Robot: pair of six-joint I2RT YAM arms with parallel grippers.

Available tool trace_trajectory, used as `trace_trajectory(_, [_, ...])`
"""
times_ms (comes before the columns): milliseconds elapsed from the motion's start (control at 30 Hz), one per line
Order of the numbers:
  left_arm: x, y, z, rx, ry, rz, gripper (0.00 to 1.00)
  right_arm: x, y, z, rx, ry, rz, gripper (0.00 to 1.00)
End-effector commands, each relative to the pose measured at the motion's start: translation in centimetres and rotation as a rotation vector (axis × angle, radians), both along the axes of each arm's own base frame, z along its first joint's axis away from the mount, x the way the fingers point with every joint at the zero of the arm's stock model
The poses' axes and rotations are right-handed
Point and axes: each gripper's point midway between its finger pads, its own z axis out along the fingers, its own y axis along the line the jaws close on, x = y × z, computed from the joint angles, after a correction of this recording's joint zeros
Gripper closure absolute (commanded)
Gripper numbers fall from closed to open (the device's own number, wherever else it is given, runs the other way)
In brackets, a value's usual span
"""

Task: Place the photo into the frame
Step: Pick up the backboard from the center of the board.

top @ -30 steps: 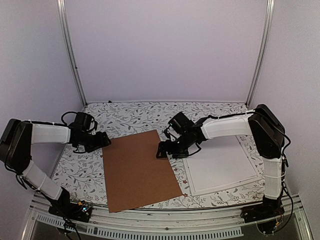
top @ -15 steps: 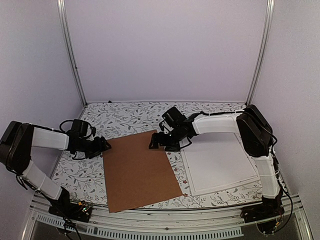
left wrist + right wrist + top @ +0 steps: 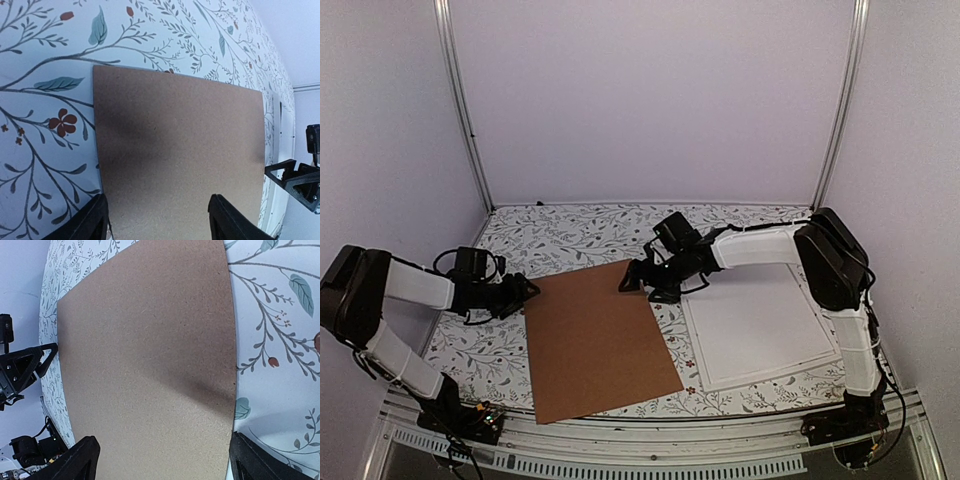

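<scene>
Up top, your left gripper [image 3: 517, 293] and right gripper [image 3: 628, 283] both sit open at the brown board's [image 3: 600, 340] far corners. The frame [image 3: 696, 345] lies flat near the right gripper, on its right. Left wrist: fingers [image 3: 97, 222] wide apart, board edge between them. Right wrist: the same.

Lower, slightly narrower left pincer [image 3: 527, 292]; right pincer [image 3: 626, 284] now at far corner of brown board [image 3: 600, 340].

Robot lab test booth: plain white wall panels [image 3: 650, 100], aluminium corner posts [image 3: 461, 100], floral-covered table [image 3: 580, 230], bench-mounted robot arms [image 3: 415, 285]
</scene>
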Motion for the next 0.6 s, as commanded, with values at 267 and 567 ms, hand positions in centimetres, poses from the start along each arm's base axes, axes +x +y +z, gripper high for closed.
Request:
trace_trajectory(267, [-1.0,-4.8,5.1,-0.269,-0.083,-0.175,0.3,-3.1,-0.3,-3.6,0.007,0.12,0.012,0.07])
trace_trajectory(567, [-0.8,-5.5,8.0,-0.309,-0.148,-0.213,0.32,-3.3,-0.6,-3.8,0.008,0.123,0.01,0.07])
